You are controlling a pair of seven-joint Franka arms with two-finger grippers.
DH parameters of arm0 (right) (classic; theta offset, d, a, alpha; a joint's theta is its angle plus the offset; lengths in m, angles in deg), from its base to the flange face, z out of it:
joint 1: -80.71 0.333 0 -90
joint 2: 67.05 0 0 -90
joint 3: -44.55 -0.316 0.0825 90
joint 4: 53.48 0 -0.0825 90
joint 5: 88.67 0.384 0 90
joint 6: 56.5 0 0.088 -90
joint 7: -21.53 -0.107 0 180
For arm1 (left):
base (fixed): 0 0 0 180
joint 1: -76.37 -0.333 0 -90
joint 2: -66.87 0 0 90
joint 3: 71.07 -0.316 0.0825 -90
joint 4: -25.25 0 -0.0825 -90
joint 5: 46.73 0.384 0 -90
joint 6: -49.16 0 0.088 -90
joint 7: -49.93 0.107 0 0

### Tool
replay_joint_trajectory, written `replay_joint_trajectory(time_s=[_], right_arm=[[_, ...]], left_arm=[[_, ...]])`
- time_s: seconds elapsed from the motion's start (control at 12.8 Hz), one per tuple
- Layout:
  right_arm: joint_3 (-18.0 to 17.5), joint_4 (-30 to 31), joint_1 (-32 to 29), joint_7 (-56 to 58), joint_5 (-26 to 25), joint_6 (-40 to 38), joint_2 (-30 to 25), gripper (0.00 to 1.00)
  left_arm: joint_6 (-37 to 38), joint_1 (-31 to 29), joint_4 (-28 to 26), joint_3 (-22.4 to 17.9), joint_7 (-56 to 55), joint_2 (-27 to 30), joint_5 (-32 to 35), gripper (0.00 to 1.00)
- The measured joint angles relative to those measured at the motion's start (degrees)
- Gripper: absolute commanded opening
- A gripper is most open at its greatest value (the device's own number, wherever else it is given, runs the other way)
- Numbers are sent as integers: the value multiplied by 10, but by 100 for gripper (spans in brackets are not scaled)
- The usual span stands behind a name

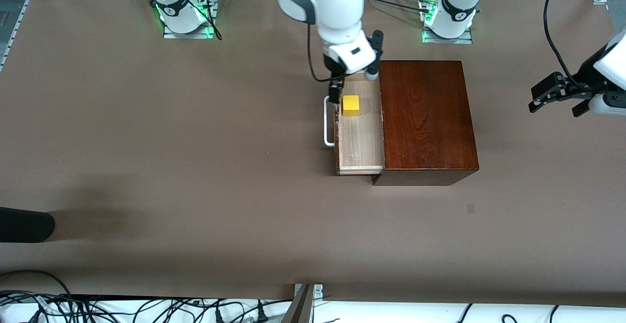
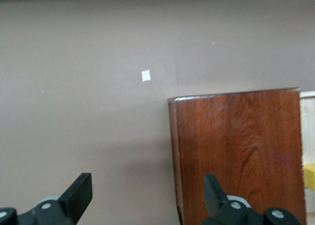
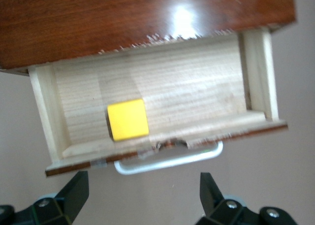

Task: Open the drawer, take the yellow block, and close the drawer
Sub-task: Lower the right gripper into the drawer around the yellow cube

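From the front you see the drawer [image 1: 360,132] pulled out, the block [image 1: 350,105] inside near its handle [image 1: 327,122] (white loop), the right hand [image 1: 337,90] over that spot. Your left wrist view shows the left hand [image 2: 147,193] spread above the tabletop [image 2: 83,87] beside the box [image 2: 238,151]. Your right wrist view shows spread fingers [image 3: 74,195].

This is a robotics lab, set up for trials, not a home or shop. Two white arms are bolted by metal plates to a long bench [image 1: 146,142] covered with plain brown sheet; green status lights glow at the right arm's base [image 1: 183,17] and the left arm's base [image 1: 447,22]. Aluminium framing runs along the edge where the bases stand. Loose black cables [image 1: 122,308] tangle along the edge nearest the front camera. On the bench stands one wooden box [image 1: 425,117] only, like a test prop.
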Motion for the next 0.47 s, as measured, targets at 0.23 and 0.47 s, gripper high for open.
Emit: replay_joint_trajectory(time_s=[0.23,0.47], right_arm=[[1,-10,20,1,-22,6,36,100],[6,-13,19,23,-23,17,57,100]], left_arm=[[-1,-2,-26,19,1,12,9,100],[-1,-5,-28,20,9,12,11,100]])
